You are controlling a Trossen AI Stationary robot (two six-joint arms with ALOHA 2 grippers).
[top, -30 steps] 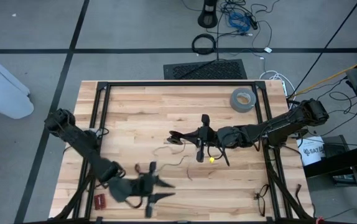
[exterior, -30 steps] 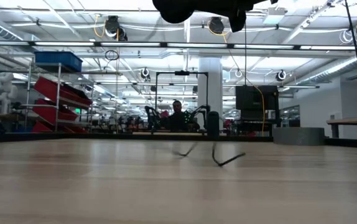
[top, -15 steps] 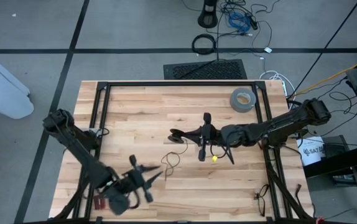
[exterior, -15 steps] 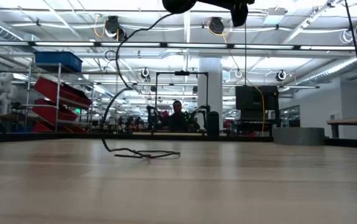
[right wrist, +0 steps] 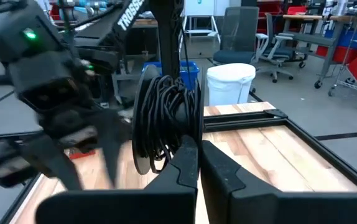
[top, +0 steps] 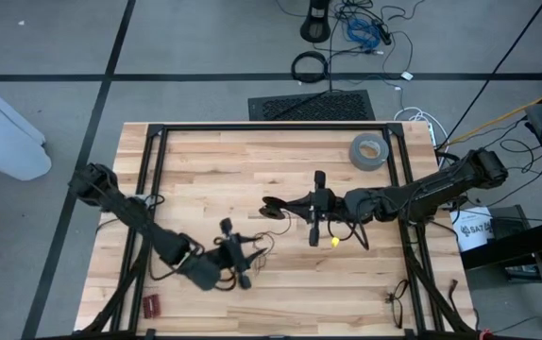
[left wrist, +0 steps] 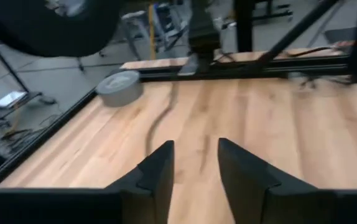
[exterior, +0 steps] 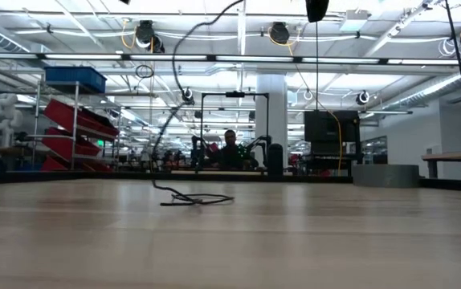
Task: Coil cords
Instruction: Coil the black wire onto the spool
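- Two dark arms work over a wooden table (top: 205, 161), as we see it from overhead: the left arm reaches in from the left edge, and the right arm reaches in from the right edge toward the middle.
- We find the right end effector (top: 288, 202) raised above the middle of the table. Its own camera shows that end effector (right wrist: 194, 144) with its fingers (right wrist: 185, 163) pressed together.
- At those fingertips hangs the cord (right wrist: 166, 118), a thin black wire wound in many loops on a black spool. From above, the spool shows as a pair of small dark discs (top: 271, 206) just left of the right end effector.
- From the spool a loose length of wire drops to the table and ends in a low tangle. At table height we see that tangle (exterior: 194, 198) lying on the wood, with a single strand curving up and out of the top of the picture.
- The left end effector (top: 243, 257) is held well above the table near its middle, close to the loose wire. Through its own camera, this end effector (left wrist: 195, 146) has its fingers (left wrist: 160, 168) set a moderate gap apart, with bare wood between them and nothing gripped. A strand of the wire (left wrist: 155, 126) hangs in the air ahead of them.
- A grey tape roll (top: 368, 149) lies flat near the far right corner, well apart from both end effectors.
- In the hall beyond the table, a person (exterior: 229, 148) is at a distant workstation.
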